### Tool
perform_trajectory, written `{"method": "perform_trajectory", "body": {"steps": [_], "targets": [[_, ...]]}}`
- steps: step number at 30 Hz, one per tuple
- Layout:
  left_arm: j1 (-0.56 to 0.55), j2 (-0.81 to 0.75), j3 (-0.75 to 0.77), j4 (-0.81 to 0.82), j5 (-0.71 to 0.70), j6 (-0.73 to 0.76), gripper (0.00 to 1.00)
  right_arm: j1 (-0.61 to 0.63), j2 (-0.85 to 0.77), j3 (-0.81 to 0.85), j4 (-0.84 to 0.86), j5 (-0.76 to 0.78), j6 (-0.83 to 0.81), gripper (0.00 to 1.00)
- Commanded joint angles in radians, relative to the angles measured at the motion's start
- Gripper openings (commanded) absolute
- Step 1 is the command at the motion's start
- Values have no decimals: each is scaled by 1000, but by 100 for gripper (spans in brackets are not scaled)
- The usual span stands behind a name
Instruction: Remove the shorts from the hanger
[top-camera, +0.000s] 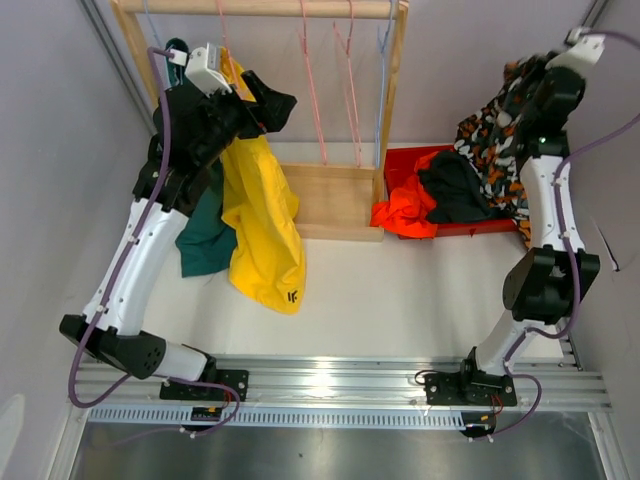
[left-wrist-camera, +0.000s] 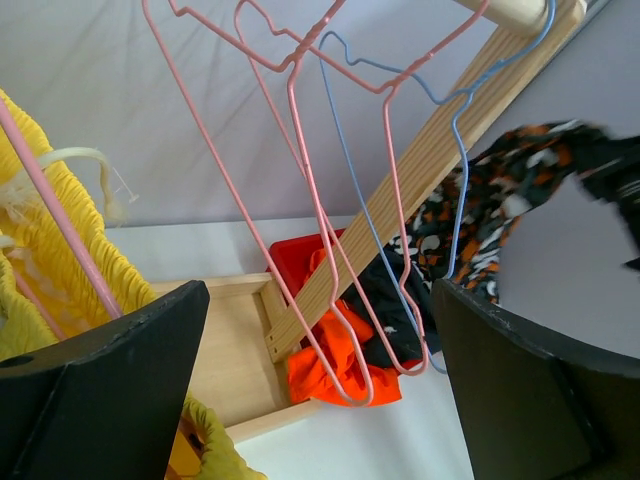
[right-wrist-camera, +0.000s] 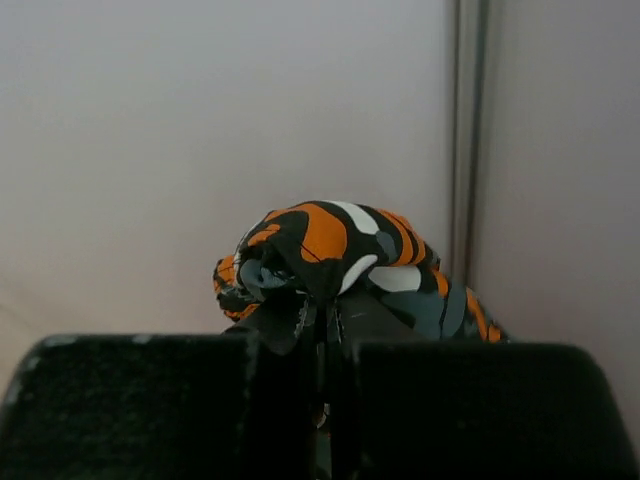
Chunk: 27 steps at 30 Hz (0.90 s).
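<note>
The yellow shorts (top-camera: 262, 230) and dark green shorts (top-camera: 205, 240) hang at the left end of the wooden rack (top-camera: 392, 90). My left gripper (top-camera: 268, 103) is open beside the top of the yellow shorts (left-wrist-camera: 60, 250), its fingers (left-wrist-camera: 100, 380) wide apart and empty. My right gripper (top-camera: 520, 82) is shut on the orange-black-white patterned shorts (top-camera: 492, 150), held high at the right; the fabric bunches above the jaws in the right wrist view (right-wrist-camera: 330, 240). Bright orange shorts (top-camera: 405, 210) and black shorts (top-camera: 455, 185) lie in the red bin (top-camera: 400, 157).
Several bare pink hangers (left-wrist-camera: 320, 200) and a blue hanger (left-wrist-camera: 450, 170) dangle from the rack's top rod (top-camera: 260, 8). The rack's wooden base (top-camera: 325, 195) sits left of the bin. Grey walls close in on both sides.
</note>
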Motion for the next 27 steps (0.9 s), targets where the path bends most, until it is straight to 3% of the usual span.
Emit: {"method": "perform_trajectory", "body": {"steps": [1, 3, 4, 5, 6, 7, 13, 19, 27], "targets": [[4, -48, 69, -37, 34, 27, 99, -7, -61, -254, 171, -28, 181, 0], [2, -51, 103, -78, 5, 50, 99, -7, -76, -434, 183, -18, 277, 0], [2, -53, 119, -101, -15, 60, 99, -8, -84, -521, 180, -26, 300, 8], [2, -57, 131, -112, -38, 68, 99, -7, -90, -561, 176, -55, 320, 24], [2, -60, 140, -123, -56, 86, 99, -5, -101, -604, 200, -72, 349, 47], [2, -65, 142, -132, -88, 93, 99, -1, -116, -653, 220, -73, 358, 98], [2, -71, 185, -166, -139, 113, 99, 49, -318, -878, 226, -38, 354, 99], [4, -33, 254, -211, -249, 159, 99, 82, -645, -1040, 154, -64, 344, 99], [36, 139, 352, -201, -337, 154, 99, 220, -1075, -1205, -86, -47, 340, 99]]}}
